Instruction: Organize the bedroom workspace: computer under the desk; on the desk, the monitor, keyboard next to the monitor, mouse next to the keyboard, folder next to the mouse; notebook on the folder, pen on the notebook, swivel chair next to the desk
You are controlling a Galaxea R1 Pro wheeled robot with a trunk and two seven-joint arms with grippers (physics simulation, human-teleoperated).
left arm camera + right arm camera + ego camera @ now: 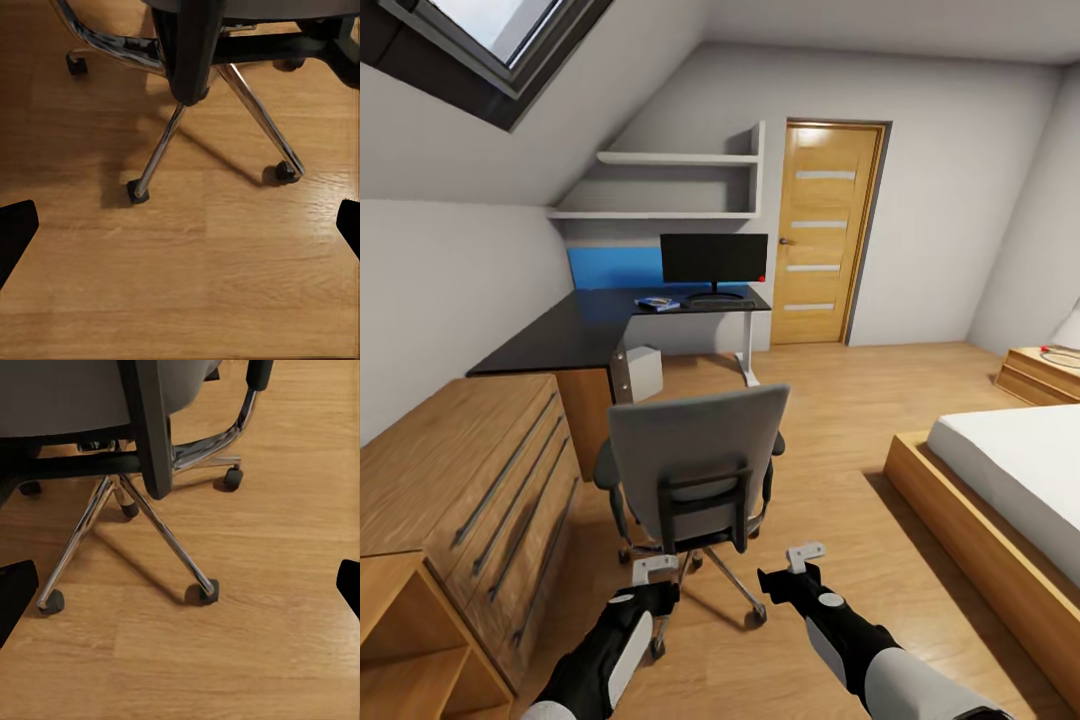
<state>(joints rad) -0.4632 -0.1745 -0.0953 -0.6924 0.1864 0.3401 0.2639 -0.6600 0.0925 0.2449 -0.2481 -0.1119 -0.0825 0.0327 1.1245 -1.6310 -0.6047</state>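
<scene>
Landmark: the swivel chair [695, 455] sat mid-floor with its grey back to the robot, well short of the desk [610, 325].
Left gripper [654, 570]: hovered low just behind the chair, holding nothing, jaws looked spread wide judging by the dark tips at both edges of its wrist view.
Right gripper [804, 556]: same deal, just behind the chair on the bed side, wide and not gripping anything.
Beyond the chair: monitor [714, 258] was on the desk, a small blue thing [657, 303] beside its foot, computer [644, 372] under the desk.
Step in hand: probably the chair one, lining up behind it.
Next move: likely needs both grippers brought up to the backrest, then a gentle push deskward. The casters [204, 591] could swing it off line.
</scene>
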